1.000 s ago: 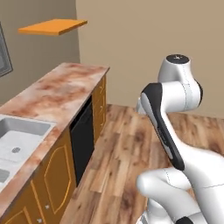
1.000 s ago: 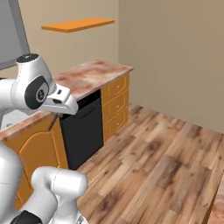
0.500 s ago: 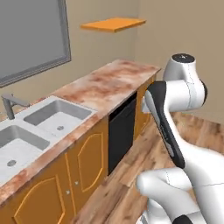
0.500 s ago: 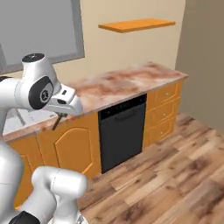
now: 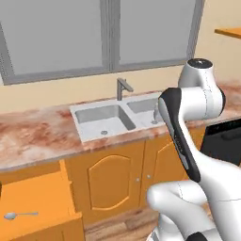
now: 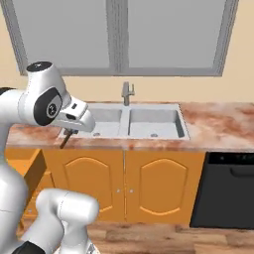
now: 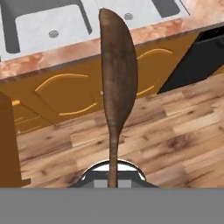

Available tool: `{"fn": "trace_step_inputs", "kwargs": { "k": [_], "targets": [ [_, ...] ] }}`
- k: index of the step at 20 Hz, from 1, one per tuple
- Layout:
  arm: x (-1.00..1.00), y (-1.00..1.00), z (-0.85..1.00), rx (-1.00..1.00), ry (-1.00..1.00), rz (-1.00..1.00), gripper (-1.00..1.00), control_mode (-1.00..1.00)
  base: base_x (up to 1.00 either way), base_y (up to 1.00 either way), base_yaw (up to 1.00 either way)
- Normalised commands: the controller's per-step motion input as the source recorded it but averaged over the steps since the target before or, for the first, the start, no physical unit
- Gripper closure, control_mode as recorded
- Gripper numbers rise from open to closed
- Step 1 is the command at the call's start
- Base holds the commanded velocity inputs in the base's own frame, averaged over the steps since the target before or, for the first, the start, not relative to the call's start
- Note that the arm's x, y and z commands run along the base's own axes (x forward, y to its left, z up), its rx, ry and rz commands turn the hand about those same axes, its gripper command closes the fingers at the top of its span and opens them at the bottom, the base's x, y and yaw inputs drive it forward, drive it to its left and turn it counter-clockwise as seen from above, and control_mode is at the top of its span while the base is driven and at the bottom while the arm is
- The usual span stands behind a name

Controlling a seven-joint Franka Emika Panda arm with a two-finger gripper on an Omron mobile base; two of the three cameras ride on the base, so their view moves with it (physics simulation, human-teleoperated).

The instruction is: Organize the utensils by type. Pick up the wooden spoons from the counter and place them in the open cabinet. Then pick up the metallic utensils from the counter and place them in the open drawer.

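Observation:
My gripper (image 6: 70, 132) is shut on a wooden spoon (image 7: 116, 83), dark brown with a long oval bowl. In the hand view the spoon points away from the hand, over the counter (image 7: 65, 57) edge and the orange cupboard doors. From the right base view its end (image 6: 64, 142) slants down below the hand, in front of the counter (image 6: 218, 130). The drawer (image 5: 40, 200) stands pulled out at the lower left of the left base view. A small metal spoon (image 5: 19, 215) lies in it. A corner of the cabinet shelf (image 5: 230, 32) shows at the upper right.
A double steel sink (image 5: 101, 117) with a faucet (image 5: 123, 87) is set in the counter (image 5: 37, 136) under a wide window. A black dishwasher (image 6: 228, 188) stands right of the arched cupboard doors. Wooden floor lies in front of the units.
The whole picture has shifted: the base has turned from the counter's end and dishwasher toward the sink and the open drawer. The wooden spoon stays in my shut gripper.

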Motion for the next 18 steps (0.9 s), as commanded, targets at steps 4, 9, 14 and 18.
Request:
{"fn": "trace_step_inputs", "kwargs": {
  "k": [4,9,14,18],
  "targets": [
    [0.00,0.00,0.00,0.00,0.00,0.00,1.00,1.00,0.00,-0.39,0.89],
    [0.00,0.00,0.00,0.00,0.00,0.00,1.00,1.00,0.00,-0.95,0.72],
    [0.00,0.00,0.00,0.00,0.00,0.00,1.00,1.00,-0.03,-0.66,0.86],
    [0.00,0.00,0.00,0.00,0.00,0.00,1.00,1.00,-0.03,-0.22,1.00]
  ]
}}
